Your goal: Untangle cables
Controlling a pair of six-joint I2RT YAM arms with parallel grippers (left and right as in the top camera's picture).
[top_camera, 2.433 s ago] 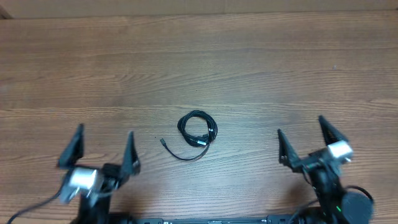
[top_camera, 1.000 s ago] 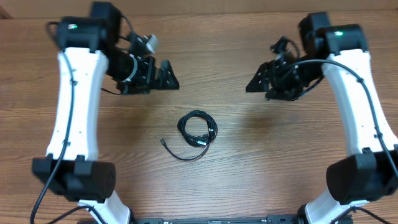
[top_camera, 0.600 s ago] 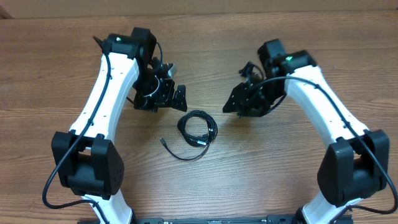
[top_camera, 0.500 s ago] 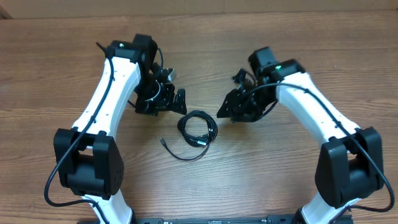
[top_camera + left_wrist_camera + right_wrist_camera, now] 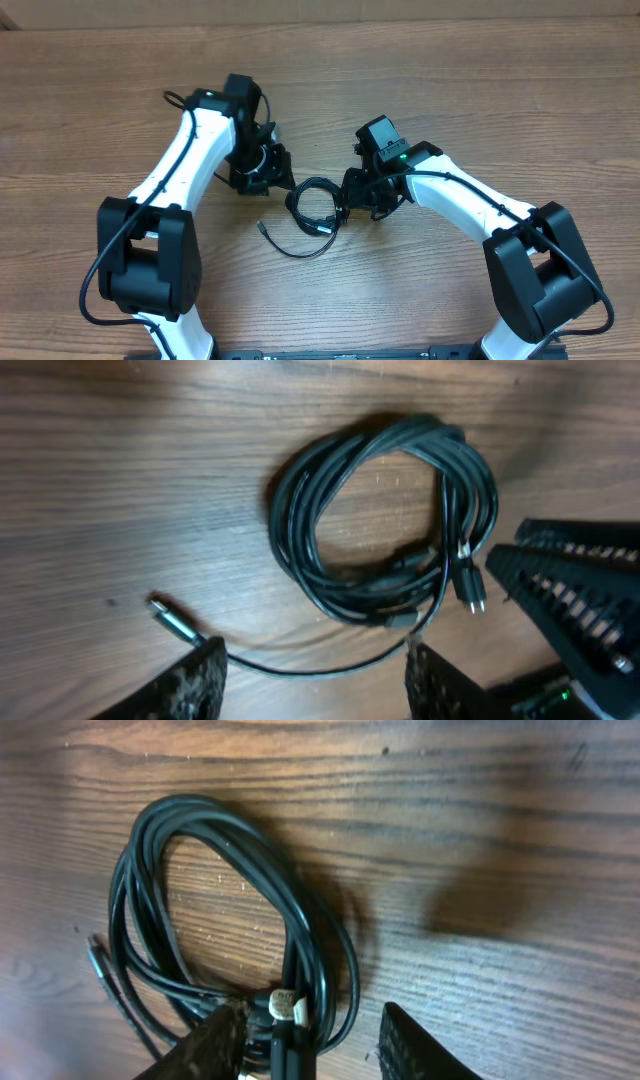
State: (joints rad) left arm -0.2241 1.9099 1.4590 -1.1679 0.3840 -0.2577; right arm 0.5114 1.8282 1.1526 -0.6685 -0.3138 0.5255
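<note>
Cables (image 5: 318, 208): lay in one coil. Left gripper (image 5: 312, 660): half open, empty. Right gripper (image 5: 312, 1020): half open, astride coil's rim, unclamped. Best seemed pinching opposite sides, parting gently.

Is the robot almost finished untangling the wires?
Not nearly. Done: nothing yet; the cables lie as one tight coil on the table, with only one plug end trailing loose. In hand: both open grippers are down at the coil, the right gripper straddling its edge, the left gripper over the loose tail. Neither has closed on anything. Left: grabbing, pulling the loops apart, separating the cords.
</note>
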